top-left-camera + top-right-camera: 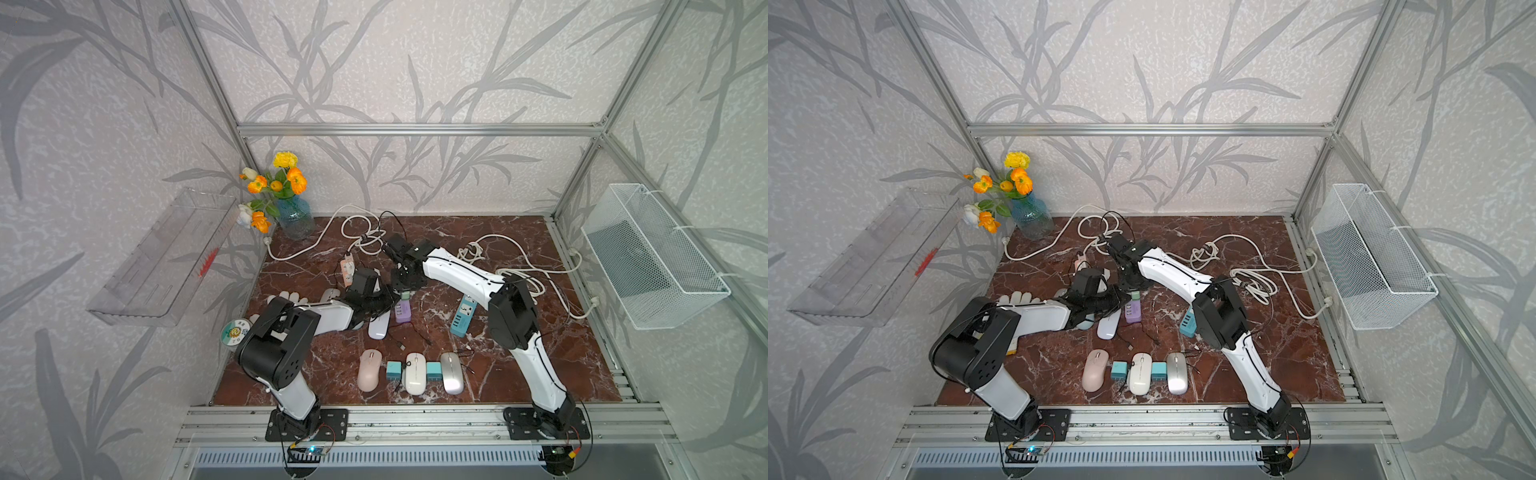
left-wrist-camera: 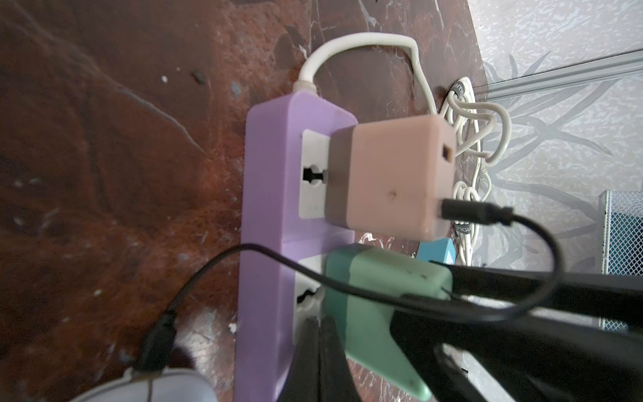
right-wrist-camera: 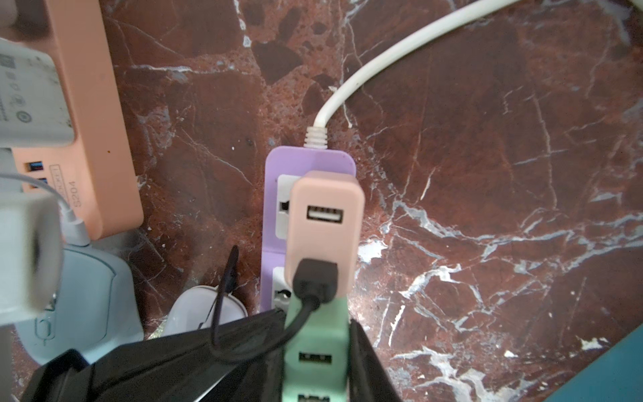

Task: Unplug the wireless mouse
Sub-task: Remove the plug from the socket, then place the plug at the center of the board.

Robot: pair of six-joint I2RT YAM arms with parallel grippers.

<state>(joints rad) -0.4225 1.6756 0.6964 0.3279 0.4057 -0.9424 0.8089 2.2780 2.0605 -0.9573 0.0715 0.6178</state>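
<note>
A purple power strip (image 1: pixel 403 309) (image 2: pixel 268 209) lies mid-table with a pink adapter (image 2: pixel 389 177) (image 3: pixel 323 226) and a green adapter (image 2: pixel 368 306) (image 3: pixel 316 341) plugged into it. A black cable (image 2: pixel 536 243) runs from a plug (image 3: pixel 315 278) in the pink adapter to the pale wireless mouse (image 1: pixel 379 326) (image 2: pixel 149 386) beside the strip. My right gripper (image 3: pixel 316 320) stands over the strip, one finger against each side of the green adapter. My left gripper (image 2: pixel 318 322) is shut, with its tips resting on the strip's socket face right beside the green adapter.
An orange power strip (image 3: pixel 90 104) with white chargers and a light blue mouse (image 3: pixel 83 296) lie close by. Three mice (image 1: pixel 415 372) and teal adapters (image 1: pixel 393 370) line the front. A blue strip (image 1: pixel 462 318), white cords (image 1: pixel 519 274) and a flower vase (image 1: pixel 295 216) stand further back.
</note>
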